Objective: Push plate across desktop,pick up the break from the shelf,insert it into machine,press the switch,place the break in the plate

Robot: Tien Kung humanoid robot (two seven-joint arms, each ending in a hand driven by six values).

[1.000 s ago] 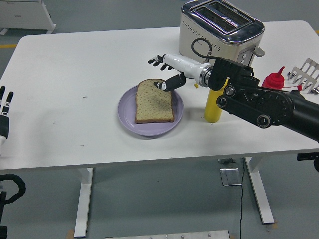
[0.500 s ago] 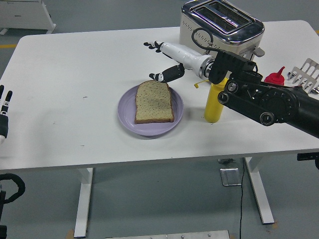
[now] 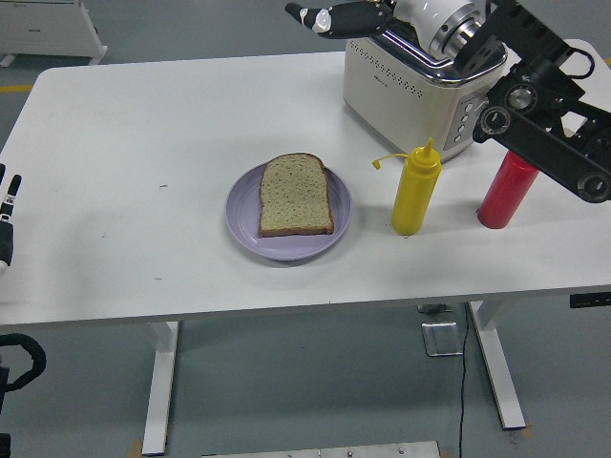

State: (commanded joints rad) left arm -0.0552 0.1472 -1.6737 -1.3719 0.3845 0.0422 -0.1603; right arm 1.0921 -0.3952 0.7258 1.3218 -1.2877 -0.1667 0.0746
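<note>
White tabletop (image 3: 143, 143) is seen nearest, with the left hand (image 3: 8, 215) resting at its left edge — fingers too cropped to judge. At the middle, the bread slice (image 3: 297, 195) lies flat on the purple plate (image 3: 243, 224). Farther back, the right hand (image 3: 346, 15) has been lifted from beside the slice to above the toaster (image 3: 401, 72), apparently released and empty — the placing looks finished.
</note>
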